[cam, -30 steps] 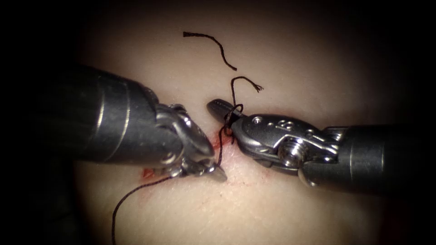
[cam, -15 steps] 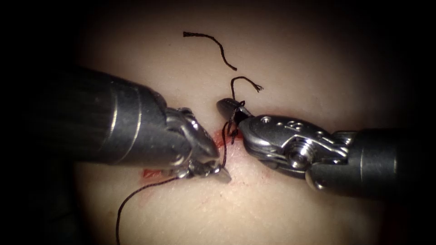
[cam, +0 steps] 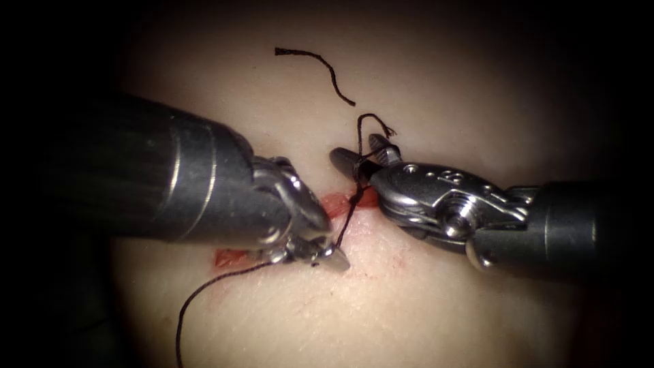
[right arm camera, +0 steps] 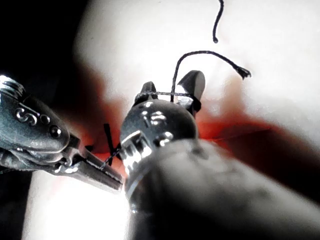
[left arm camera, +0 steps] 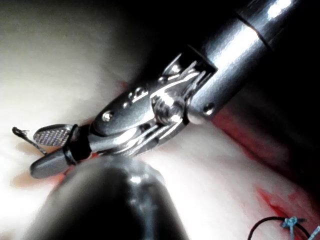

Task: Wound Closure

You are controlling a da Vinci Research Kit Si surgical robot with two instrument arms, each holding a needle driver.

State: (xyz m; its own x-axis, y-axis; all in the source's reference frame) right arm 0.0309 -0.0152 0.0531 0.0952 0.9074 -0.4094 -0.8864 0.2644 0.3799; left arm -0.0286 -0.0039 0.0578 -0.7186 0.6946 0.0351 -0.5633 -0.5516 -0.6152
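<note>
Thread [cam: 345, 219] runs taut between the two tools over the cut [cam: 344, 203] in the tissue [cam: 409, 313]. Left tool [cam: 332, 257] sits on the left side of the cut, jaws closed on the thread at their tip; from there the long strand trails down and to the left across the tissue. In the right wrist view the left tool [right arm camera: 102, 175] shows the thread [right arm camera: 111, 150] crossing its closed jaws. Right tool [cam: 361, 153] comes in from the right, jaws parted a little, holding nothing between them; the thread is looped around both jaws just behind the tips. Same in the left wrist view: right tool [left arm camera: 50, 150] with jaws apart, dark loop of thread [left arm camera: 74, 145] wrapped round them. Right wrist view shows the right tool [right arm camera: 172, 90] with the loop across both jaws. Short frayed tail of the thread [cam: 378, 123] arcs up from the wrap, free end just above the right tool's upper jaw. Cut end of thread [cam: 317, 68] lies loose on the tissue well above both tools. Red fluid [cam: 231, 257] marks the cut beneath and beside the left tool. Needle: cannot tell where it is.
</note>
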